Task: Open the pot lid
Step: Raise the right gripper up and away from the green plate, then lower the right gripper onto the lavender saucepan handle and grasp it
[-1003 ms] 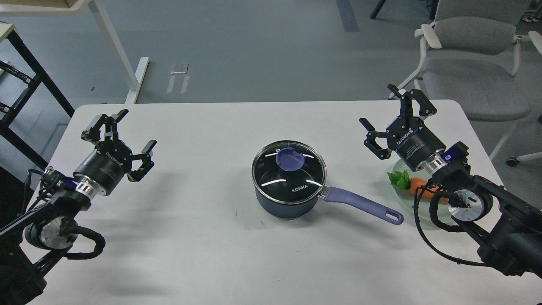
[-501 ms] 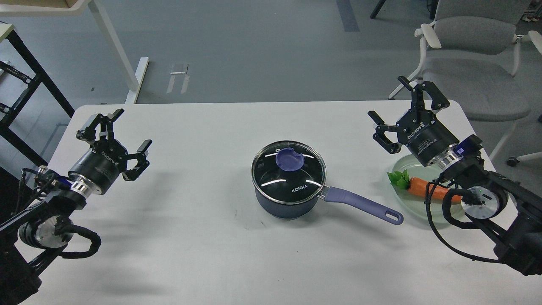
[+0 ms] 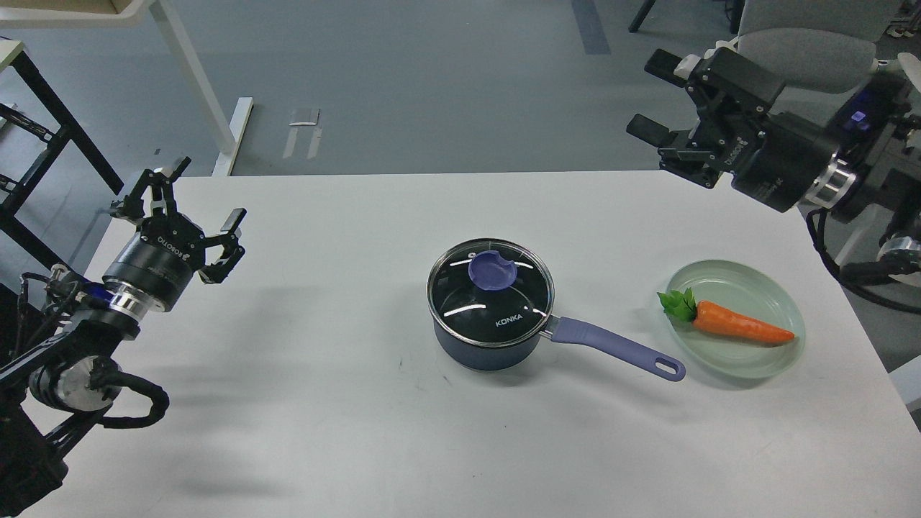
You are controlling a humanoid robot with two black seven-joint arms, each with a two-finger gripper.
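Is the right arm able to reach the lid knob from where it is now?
Probably yes: the right gripper is open, raised beyond the table, and nothing stands between it and the purple knob.

Glass lid: "KONKA" in white near the front rim. Left gripper body: "ROBOTIQ", white. Right gripper body: same wording, partly legible.

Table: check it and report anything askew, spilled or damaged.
Nothing stands out. The pot sits upright with its glass lid seated level, the carrot lies inside the plate, and nothing is spilled on the table.
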